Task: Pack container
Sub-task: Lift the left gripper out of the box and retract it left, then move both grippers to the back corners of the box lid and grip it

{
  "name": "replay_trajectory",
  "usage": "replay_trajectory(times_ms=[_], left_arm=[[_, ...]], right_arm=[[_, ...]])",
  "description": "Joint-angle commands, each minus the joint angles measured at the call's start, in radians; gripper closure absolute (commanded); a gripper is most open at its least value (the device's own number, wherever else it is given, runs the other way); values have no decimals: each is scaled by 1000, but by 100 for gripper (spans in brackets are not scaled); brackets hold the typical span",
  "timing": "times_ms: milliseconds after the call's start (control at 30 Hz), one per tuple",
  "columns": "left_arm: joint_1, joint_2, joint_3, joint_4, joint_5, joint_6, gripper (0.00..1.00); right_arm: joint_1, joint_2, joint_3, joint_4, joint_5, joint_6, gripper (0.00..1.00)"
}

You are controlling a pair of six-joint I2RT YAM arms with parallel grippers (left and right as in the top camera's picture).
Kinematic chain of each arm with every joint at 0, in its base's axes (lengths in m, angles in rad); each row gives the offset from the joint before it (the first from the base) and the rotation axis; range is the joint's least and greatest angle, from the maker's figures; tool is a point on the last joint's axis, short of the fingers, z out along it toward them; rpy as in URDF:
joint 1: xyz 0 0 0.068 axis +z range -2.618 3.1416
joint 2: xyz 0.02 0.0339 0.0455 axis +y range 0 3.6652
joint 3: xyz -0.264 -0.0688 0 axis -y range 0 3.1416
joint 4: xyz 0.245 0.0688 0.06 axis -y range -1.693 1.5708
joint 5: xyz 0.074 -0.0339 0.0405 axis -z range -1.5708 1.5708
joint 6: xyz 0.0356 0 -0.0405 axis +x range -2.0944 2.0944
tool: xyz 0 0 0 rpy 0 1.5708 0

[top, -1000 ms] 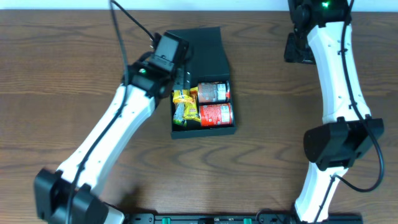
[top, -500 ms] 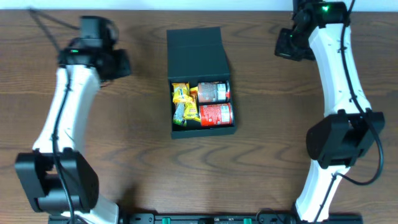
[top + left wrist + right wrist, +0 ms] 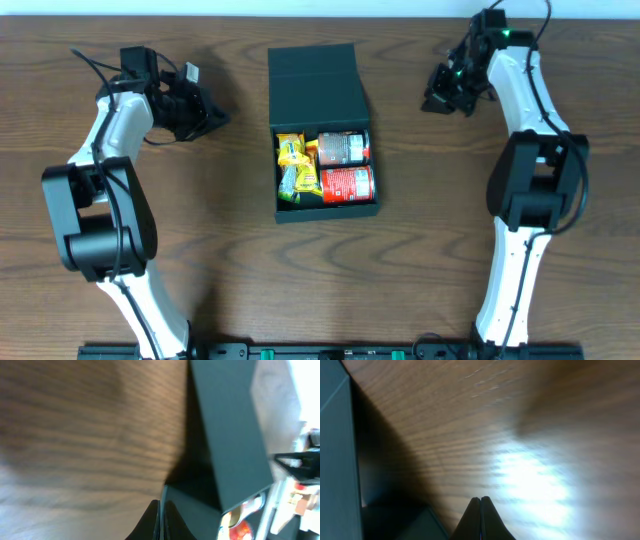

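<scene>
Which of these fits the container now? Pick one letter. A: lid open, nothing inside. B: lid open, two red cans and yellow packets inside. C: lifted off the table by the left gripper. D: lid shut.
B: the container has its flap lid lying open, with red cans beside yellow packets inside.
</scene>
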Motion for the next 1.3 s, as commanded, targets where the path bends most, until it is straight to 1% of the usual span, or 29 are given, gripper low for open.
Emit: replay_trajectory(times_ms=[0,100,200,267,400,467,567,633,733,967,1267], left_arm=[[8,36,5,70,169,-56,94],[8,83,6,178,183,-167,95],[7,127,6,245,237,-220,94],[3,149,6,258,225,-225,94],[0,186,10,279,223,-278,94],[-5,194,16,280,226,-281,95],[-16,194,20,299,218,-293,94],[-28,194,20,305,196,-314,95],[-60,194,20,306,132,-314,94],[-116,194,20,347,103,-334,94],[-152,194,20,359,70,-359,94]], right_arm=[[-2,-8,3,39,-175,16,98],[-2,-6,3,114,-203,75,99],[-10,2,3,162,-227,125,99],[-11,8,3,199,-248,152,98],[-6,34,3,270,-283,222,99],[-1,52,3,312,-339,256,98],[14,69,3,348,-348,286,99],[27,73,3,351,-335,288,99],[48,84,3,343,-286,286,98],[64,121,3,330,-230,256,98],[79,182,3,309,-258,252,99]])
